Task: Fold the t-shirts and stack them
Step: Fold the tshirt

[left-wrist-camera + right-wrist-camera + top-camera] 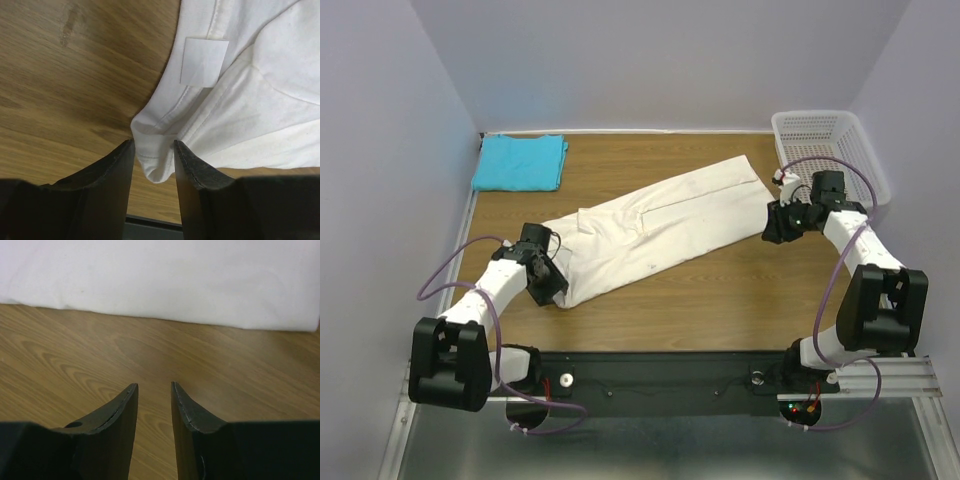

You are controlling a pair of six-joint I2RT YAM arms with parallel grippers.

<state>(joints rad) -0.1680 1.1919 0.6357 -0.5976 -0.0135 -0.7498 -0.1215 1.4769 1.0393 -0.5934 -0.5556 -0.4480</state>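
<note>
The cream-white t-shirt point(660, 225) lies stretched out diagonally across the wooden table, folded lengthwise. My left gripper point(552, 285) is at its near left end. In the left wrist view a bunched corner of the white shirt point(155, 160), close to the neck label point(204, 61), sits between the parted fingers of the left gripper point(154, 145), which stands open. My right gripper point(775, 225) is at the shirt's far right end. In the right wrist view the right gripper point(154, 385) is open over bare wood, just short of the shirt's edge point(160, 285). The turquoise t-shirt point(520, 162) lies folded at the back left.
A white mesh basket point(830, 150) stands at the back right, close behind my right arm. Purple walls close in the table on the left, back and right. A black rail point(670, 385) runs along the near edge.
</note>
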